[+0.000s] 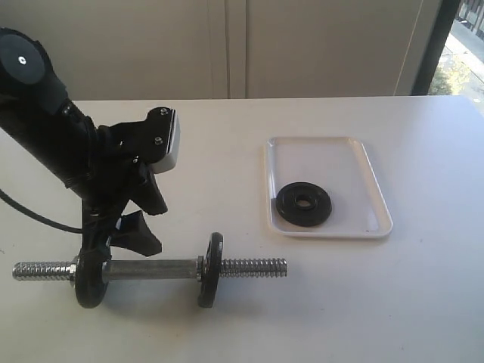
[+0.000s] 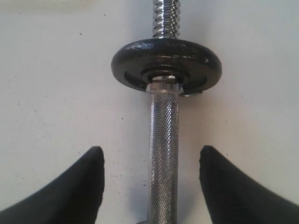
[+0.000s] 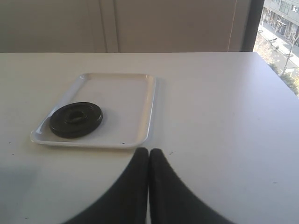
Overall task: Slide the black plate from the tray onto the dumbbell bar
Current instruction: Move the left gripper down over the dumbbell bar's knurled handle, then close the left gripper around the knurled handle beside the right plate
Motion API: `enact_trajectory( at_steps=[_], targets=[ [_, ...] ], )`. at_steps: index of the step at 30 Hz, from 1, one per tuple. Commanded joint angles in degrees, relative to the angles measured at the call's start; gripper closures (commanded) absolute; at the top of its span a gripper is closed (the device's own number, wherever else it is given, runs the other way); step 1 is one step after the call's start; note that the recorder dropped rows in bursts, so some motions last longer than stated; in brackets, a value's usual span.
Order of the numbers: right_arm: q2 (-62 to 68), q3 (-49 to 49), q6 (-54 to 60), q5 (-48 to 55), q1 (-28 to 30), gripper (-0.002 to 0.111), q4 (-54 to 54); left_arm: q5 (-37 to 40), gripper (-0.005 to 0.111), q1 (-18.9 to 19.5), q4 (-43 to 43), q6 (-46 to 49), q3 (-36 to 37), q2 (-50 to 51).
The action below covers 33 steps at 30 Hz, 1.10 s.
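**While the small round black cast-iron plate (image 1: pixel 303 203) sits untouched, we weigh which side is nearer**

It lies flat in the shallow white rectangular plastic tray (image 1: pixel 325 162), well ahead of our right gripper (image 3: pixel 148 150), whose fingers are pressed together and empty. Our left gripper (image 2: pixel 150 149) stands wide astride the short silver steel dumbbell bar (image 1: pixel 155 268), whose long axis runs out between the fingers. We judge the right gripper nearer the plate.

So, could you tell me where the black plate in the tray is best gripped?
Probably from above, one jaw in the centre hole, one outside the rim: the black plate lies flat in the tray, leaving its edge hard to pinch.
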<state>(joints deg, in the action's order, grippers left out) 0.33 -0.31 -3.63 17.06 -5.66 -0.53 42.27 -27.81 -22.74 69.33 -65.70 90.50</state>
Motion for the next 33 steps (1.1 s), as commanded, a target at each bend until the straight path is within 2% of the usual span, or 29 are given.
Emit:
enact_trajectory(
  at_steps=[1,9,16,33],
  targets=[
    [-0.33,0.31,-0.12,-0.45,-0.03,0.108,0.10,0.75,0.043,-0.26,-1.80,0.08,0.53,3.03],
    [-0.33,0.31,-0.12,-0.45,-0.03,0.108,0.10,-0.91,0.043,-0.26,-5.44,5.09,0.53,8.12],
    [-0.33,0.31,-0.12,-0.45,-0.03,0.108,0.10,-1.29,0.043,-0.26,-7.35,11.45,0.53,8.73],
    [-0.33,0.31,-0.12,-0.45,-0.03,0.108,0.10,-1.88,0.043,-0.26,-3.30,11.06,0.53,12.97]
  ],
)
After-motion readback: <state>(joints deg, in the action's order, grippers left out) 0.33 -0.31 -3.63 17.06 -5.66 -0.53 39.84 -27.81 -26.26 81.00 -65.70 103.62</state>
